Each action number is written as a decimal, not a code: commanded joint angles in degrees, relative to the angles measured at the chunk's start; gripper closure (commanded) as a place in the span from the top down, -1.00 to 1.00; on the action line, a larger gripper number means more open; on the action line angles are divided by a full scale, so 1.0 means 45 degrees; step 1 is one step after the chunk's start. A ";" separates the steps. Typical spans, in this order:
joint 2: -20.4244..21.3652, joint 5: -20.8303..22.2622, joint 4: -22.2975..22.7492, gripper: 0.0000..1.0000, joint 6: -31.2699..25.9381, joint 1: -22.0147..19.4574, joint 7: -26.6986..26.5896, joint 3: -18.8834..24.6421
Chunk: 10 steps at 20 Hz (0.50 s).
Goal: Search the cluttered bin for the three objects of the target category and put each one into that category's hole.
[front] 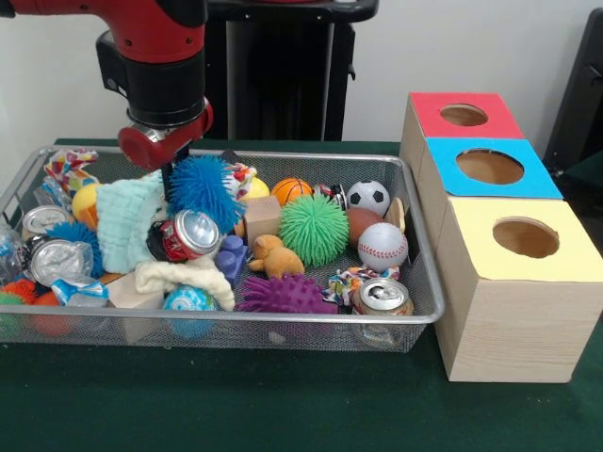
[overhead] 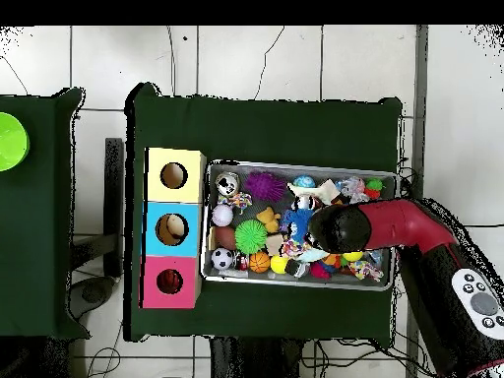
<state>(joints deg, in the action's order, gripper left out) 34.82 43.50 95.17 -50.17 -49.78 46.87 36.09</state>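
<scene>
The silver wire-mesh bin (front: 415, 315) is full of toys; it also shows in the overhead view (overhead: 392, 177). My gripper (front: 170, 181) hangs from the red arm into the bin's back left, between a mint knitted cloth (front: 127, 221) and a blue spiky ball (front: 203, 188). Its tips are hidden behind them. In the overhead view the arm's head (overhead: 340, 228) covers it. A small tan-orange plush animal (front: 273, 256) lies mid-bin, in front of a green spiky ball (front: 314, 229). No tiger plush shows. The red-topped box's hole (front: 464, 115) (overhead: 169, 282) is right of the bin.
A blue-topped box (front: 528, 184) and a yellow-topped box (front: 476, 250) stand beside the red one. The bin also holds crushed cans (front: 193, 234), a baseball (front: 382, 246), a soccer ball (front: 368, 196), a purple spiky ball (front: 283, 294), a cream cloth (front: 179, 275) and wooden blocks.
</scene>
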 commanded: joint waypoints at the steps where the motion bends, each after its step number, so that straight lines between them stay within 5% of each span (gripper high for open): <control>1: 0.0388 0.1064 -0.1267 -1.00 -0.1748 0.0009 -0.4203 0.0271; 10: 0.0262 0.1369 -0.1785 -1.00 -0.1680 0.0055 -0.5056 0.0319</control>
<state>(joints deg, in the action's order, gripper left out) 35.93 43.66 92.36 -52.31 -49.64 42.74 36.08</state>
